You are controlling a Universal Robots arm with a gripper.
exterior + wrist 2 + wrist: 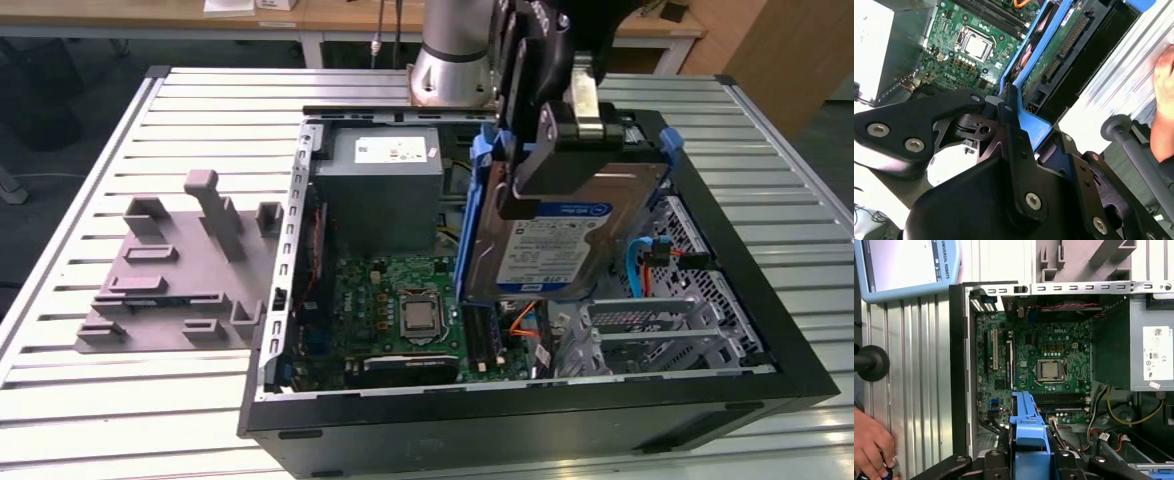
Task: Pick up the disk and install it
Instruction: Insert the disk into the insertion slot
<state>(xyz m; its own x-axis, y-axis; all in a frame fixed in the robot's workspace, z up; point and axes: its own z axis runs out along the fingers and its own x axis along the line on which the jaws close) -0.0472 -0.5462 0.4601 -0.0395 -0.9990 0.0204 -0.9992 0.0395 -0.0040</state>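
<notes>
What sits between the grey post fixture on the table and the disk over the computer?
In the exterior view, the open case's side wall, then the grey power supply and the green motherboard lie between the fixture and the disk.

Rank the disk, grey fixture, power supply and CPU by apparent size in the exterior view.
1-2. disk and fixture: they look about alike, and the raised disk may be nearer the camera, so unranked.
3. power supply
4. CPU
</notes>
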